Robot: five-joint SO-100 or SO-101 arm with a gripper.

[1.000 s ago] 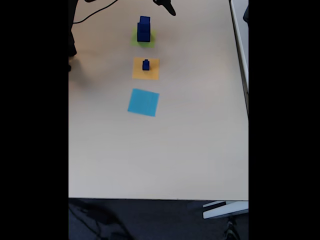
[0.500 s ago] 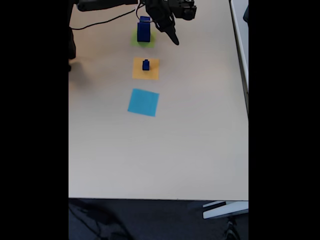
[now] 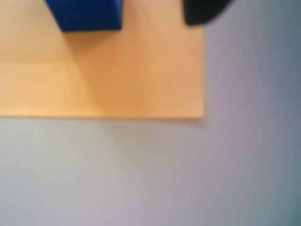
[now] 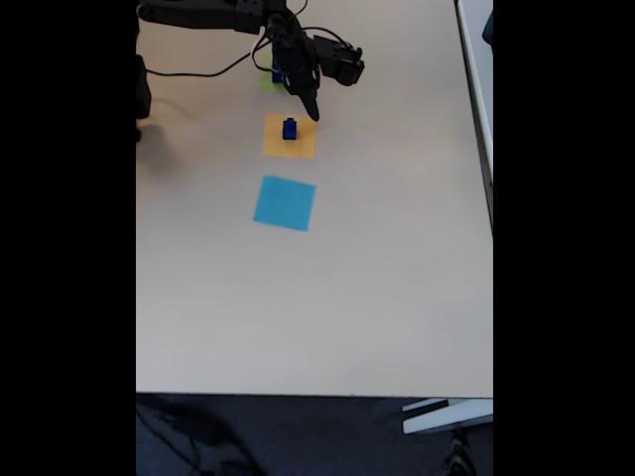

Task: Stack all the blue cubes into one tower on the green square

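While the small dark blue cube (image 4: 290,129) sits on the flat orange paper square (image 4: 289,147), the black two-finger gripper (image 4: 311,111) should drop squarely astride it. From that square's far edge the arm reaches in, tip slanted downward; jaw opening I cannot tell.

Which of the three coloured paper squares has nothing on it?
The light-blue square, nearest the camera. The orange square carries a small blue cube; the green square is mostly hidden behind the arm.
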